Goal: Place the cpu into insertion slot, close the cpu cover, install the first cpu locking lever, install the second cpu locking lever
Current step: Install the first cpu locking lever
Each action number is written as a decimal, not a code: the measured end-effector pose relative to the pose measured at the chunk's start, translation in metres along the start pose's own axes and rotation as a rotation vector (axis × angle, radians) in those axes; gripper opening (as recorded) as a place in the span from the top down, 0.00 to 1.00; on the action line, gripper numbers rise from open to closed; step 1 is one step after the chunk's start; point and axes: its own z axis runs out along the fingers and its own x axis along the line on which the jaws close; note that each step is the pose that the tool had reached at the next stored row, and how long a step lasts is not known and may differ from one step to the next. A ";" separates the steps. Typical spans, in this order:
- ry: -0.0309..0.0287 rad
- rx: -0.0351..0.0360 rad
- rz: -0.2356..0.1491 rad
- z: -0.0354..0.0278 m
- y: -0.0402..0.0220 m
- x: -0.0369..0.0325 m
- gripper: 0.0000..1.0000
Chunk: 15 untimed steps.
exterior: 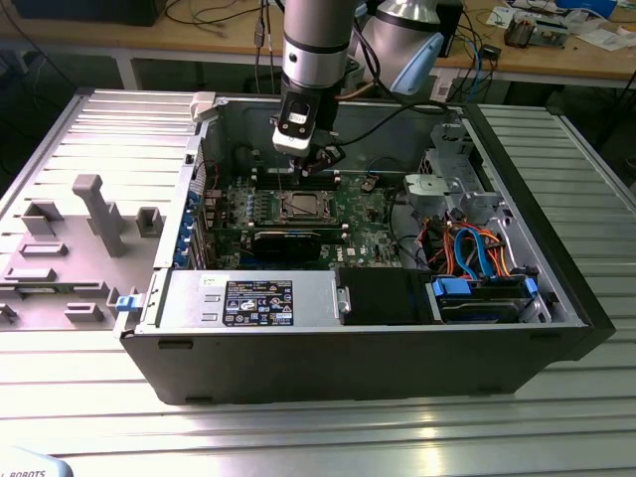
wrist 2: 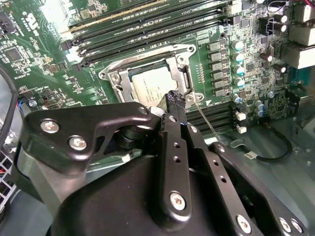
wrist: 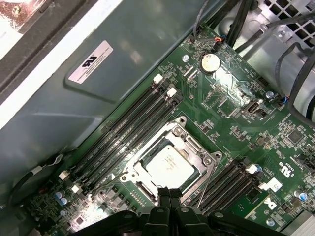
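The cpu (wrist 2: pixel 146 88) (wrist: pixel 170 168) lies flat in the insertion slot (exterior: pixel 301 206) on the green board. Its silver top shows through the window of the cpu cover (wrist 2: pixel 147 53) (wrist: pixel 166 132), which lies down over it. My gripper (exterior: pixel 316 164) (wrist 2: pixel 175 100) (wrist: pixel 170 192) hovers just above the socket's edge, black fingers pressed together with nothing seen between them. A thin metal locking lever (wrist 2: pixel 209 123) (wrist: pixel 203 189) slants up from the socket corner, right beside the fingertips. In both wrist views the gripper body hides the near part of the socket.
Memory slots (wrist: pixel 123 132) flank the socket on both sides. A long black card (exterior: pixel 288 238), the power supply (exterior: pixel 248 298) and a drive bay with blue and orange cables (exterior: pixel 477 253) fill the case. A grey fixture plate (exterior: pixel 79 238) lies on the exterior view's left.
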 end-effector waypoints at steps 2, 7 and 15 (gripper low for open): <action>0.0000 0.0004 -0.009 0.0001 -0.0002 0.0000 0.89; 0.0000 0.0027 -0.044 -0.0001 -0.0008 -0.0003 0.89; 0.0001 0.0043 -0.073 0.0000 -0.0010 -0.0001 0.89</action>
